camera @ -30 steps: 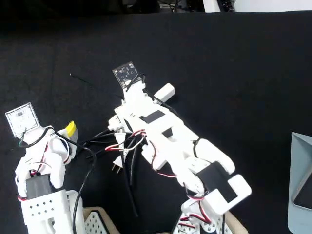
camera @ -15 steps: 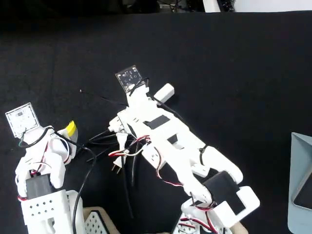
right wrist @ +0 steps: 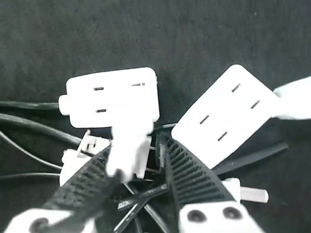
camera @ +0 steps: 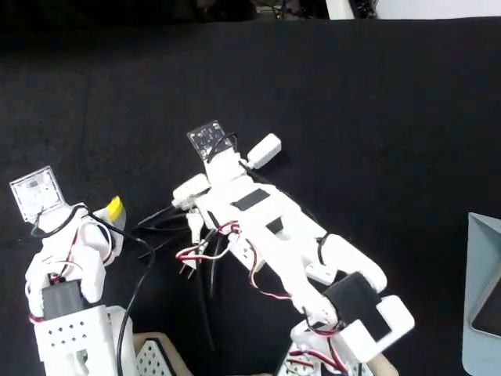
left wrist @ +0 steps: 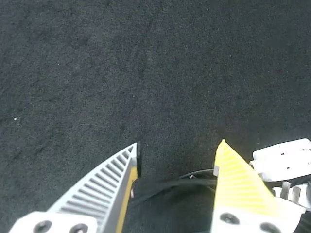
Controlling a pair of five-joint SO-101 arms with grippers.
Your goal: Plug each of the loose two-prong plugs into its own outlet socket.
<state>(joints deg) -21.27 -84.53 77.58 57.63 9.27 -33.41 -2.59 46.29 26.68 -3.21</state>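
Right arm sits farther back toward its base than 1 s ago; left arm unchanged.

High view: two white sockets, socket A point(camera: 190, 189) and socket B point(camera: 265, 149); one loose plug point(camera: 188, 267) on the black tabletop point(camera: 368, 117).

Left wrist view: left gripper point(left wrist: 179, 143) spread wide, holding nothing.

Right wrist view: right gripper point(right wrist: 138, 155) slightly open by the plug point(right wrist: 129, 145), which touches socket A point(right wrist: 114, 97); socket B point(right wrist: 226, 114) alongside.

surface: black table point(camera: 376, 117) | on it: white outlet socket point(camera: 264, 150), loose two-prong plug point(camera: 188, 269), black cables point(camera: 205, 305)
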